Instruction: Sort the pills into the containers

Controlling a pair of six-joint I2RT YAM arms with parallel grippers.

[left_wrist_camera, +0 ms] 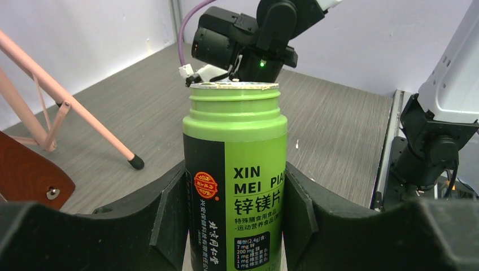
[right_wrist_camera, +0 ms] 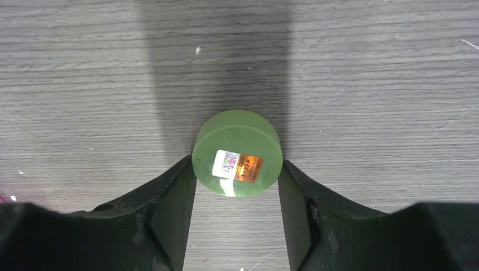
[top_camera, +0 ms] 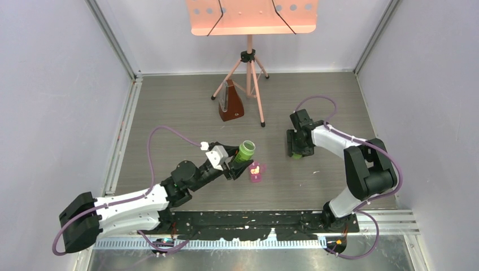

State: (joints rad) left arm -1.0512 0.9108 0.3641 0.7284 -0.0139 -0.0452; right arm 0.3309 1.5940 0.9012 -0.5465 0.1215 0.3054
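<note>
The counter is a grey wood-grain surface walled in on three sides, with a metal rail along its left edge. At the back stands a pink tripod, its three black-tipped feet spread on the wood. A brown wedge-shaped object stands just beside the tripod's left leg. Near the middle sits the small pink pill box. Well to its right is a round green cap with a sticker on top; whether it touches the surface cannot be told. A few white specks lie scattered on the wood. A ragged black plate lies along the near edge.
</note>
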